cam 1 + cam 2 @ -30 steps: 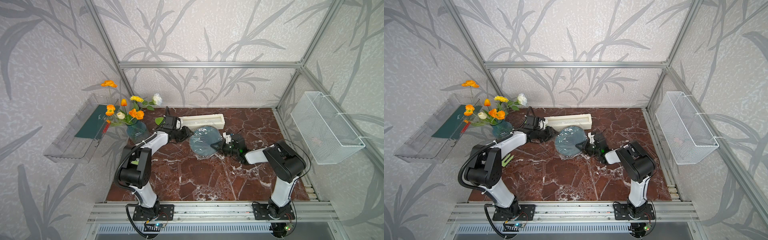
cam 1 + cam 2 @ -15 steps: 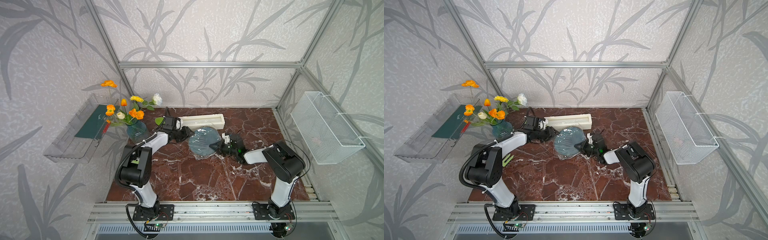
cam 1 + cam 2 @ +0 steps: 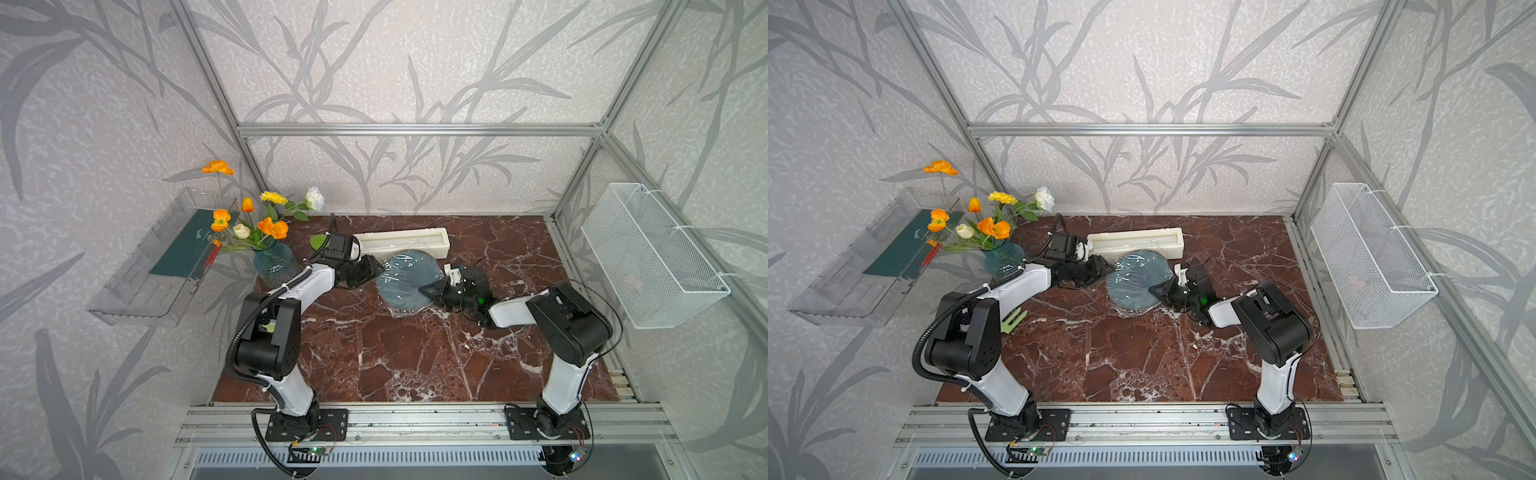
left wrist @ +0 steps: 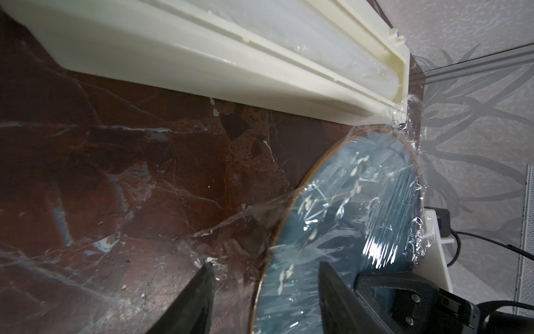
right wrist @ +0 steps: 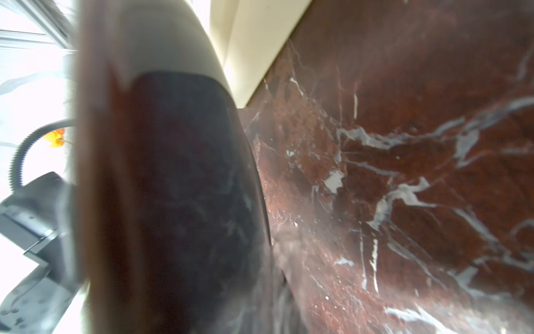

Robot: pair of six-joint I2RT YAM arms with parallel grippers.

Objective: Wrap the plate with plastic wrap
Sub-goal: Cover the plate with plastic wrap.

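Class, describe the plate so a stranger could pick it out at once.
On the red-brown marble tabletop, find the long cream-white box near the back edge. Just in front of it is the plate: the only dark blue-grey disc, under glinting, wrinkled plastic wrap.

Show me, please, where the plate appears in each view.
In a top view: the plate, mid-table, before the cream box.
In a top view: the plate, same place.
Left wrist: the plate, close up, beside the box.
Right wrist: probably the large blurred dark shape.
Shared landmark: the cream box.
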